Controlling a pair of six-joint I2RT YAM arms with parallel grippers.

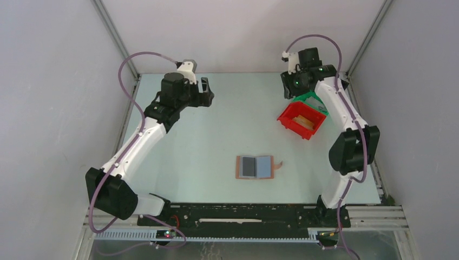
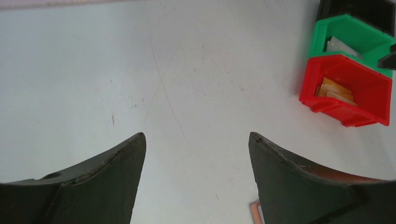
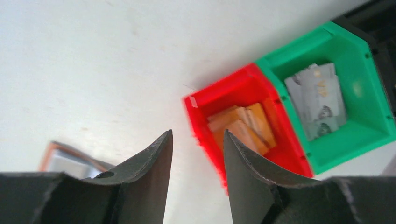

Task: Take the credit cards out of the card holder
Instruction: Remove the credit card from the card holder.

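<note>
Top external view: the card holder (image 1: 263,167) is seen lying open and flat on the table (image 1: 205,141), near the front middle. A black card (image 1: 249,166) is tucked in its left half, and its strap tab (image 1: 279,163) is pointed right. At the right rear, tan cards (image 3: 243,126) are held in the red bin (image 3: 219,93), and pale blue-grey cards (image 3: 317,105) in the green bin (image 3: 355,51) touching it behind. The left gripper (image 2: 196,136) is held above bare table at the left rear, its fingers spread wide with nothing between them. The right gripper (image 3: 197,133) is held over the table just beside the red bin, its fingers parted and empty.
</note>
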